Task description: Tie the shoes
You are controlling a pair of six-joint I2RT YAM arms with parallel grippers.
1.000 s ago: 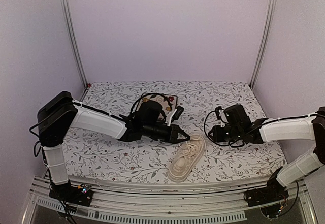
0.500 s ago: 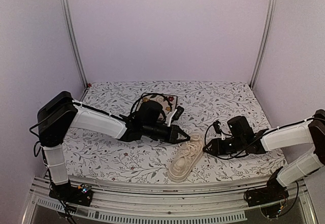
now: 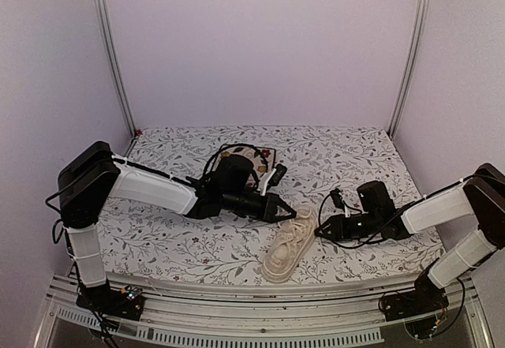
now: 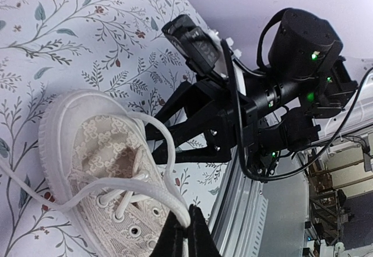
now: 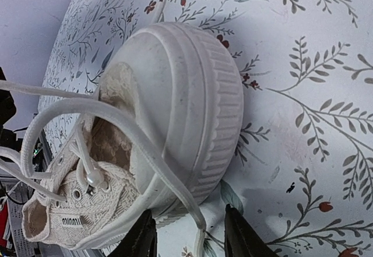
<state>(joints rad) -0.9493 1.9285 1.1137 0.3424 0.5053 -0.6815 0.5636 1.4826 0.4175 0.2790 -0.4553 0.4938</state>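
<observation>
The right pincer has dropped low and slid up to the heel of the shoe on the surface, spread around a loose lace, while the left pincer above the shoe pinches the other lace, so tying can start.

Sneaker between left pincer and right pincer; plate behind

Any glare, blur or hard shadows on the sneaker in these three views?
Top external: even, soft light, no glare; sneaker pale but readable, slightly soft. Left wrist: sneaker and lace sharp, left hand a dark silhouette at the bottom edge. Right wrist: its heel close and crisp, only a soft shadow beneath; right hand dark and slightly blurred.
</observation>
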